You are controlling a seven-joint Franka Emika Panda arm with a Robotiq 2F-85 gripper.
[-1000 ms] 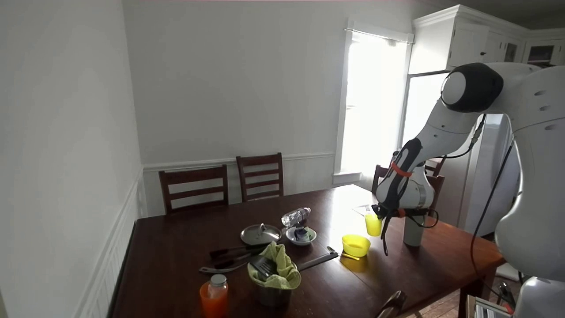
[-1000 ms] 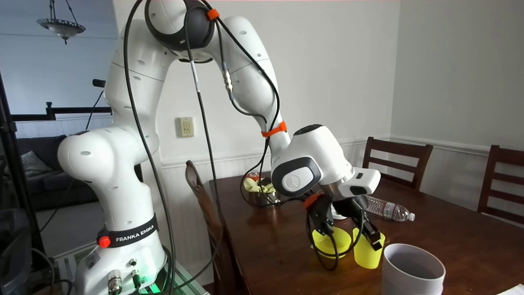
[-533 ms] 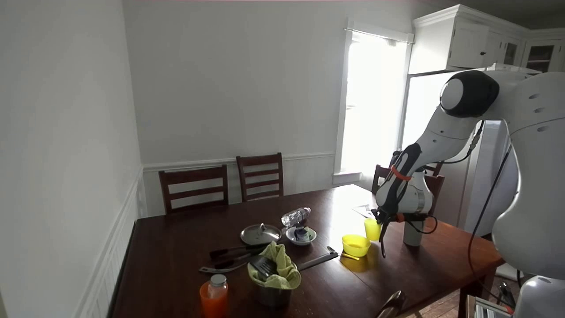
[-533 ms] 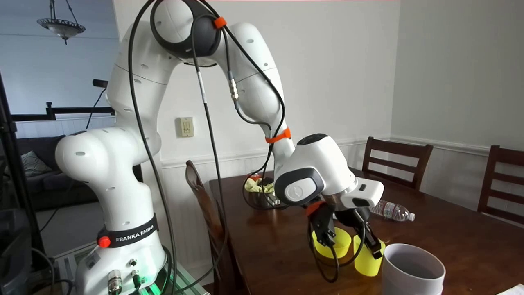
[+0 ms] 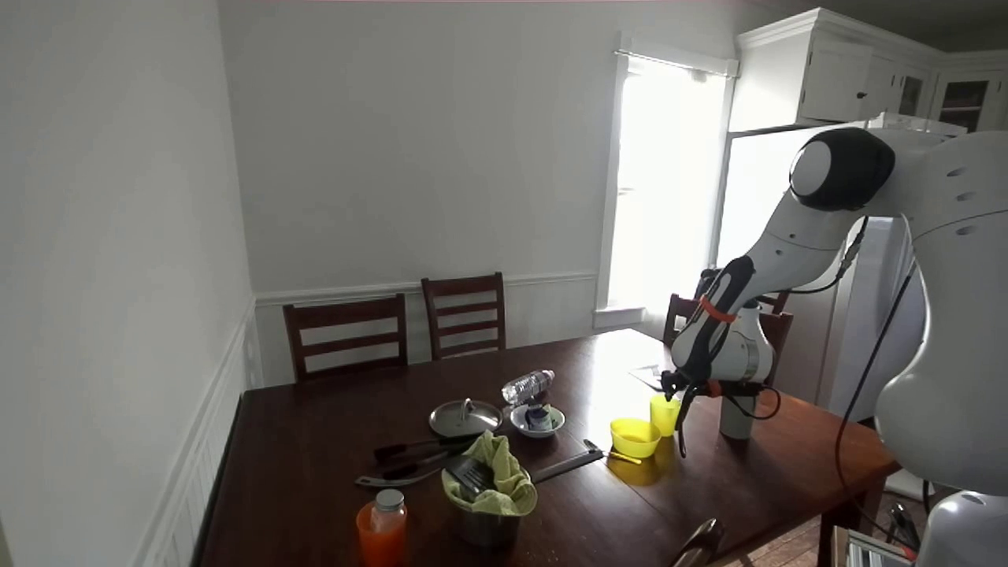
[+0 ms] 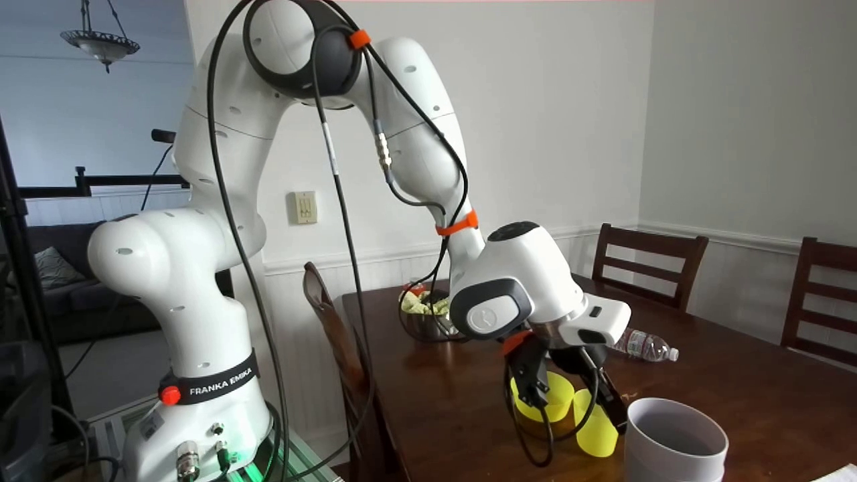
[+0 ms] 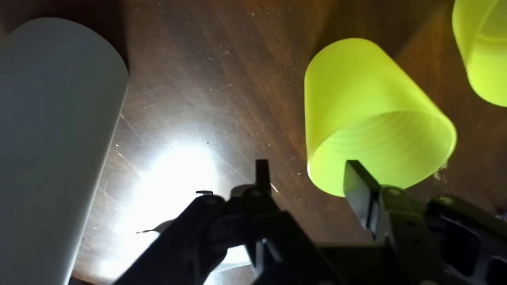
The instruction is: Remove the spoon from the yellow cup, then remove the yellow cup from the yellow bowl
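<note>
"Where's the yellow cup point(image 7: 356, 91)?"

"Upright beside the yellow bowl point(image 5: 635, 449); gripper point(image 7: 307, 168) wide, one finger point(image 7: 356, 184) overlapping the cup's mouth (inside or above, I can't tell)."

"Better lift straight, then."

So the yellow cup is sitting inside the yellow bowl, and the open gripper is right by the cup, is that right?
Not quite: the yellow cup is not inside the yellow bowl but beside it, with bare table between them in the wrist view. The open gripper is indeed right by the cup.
</note>
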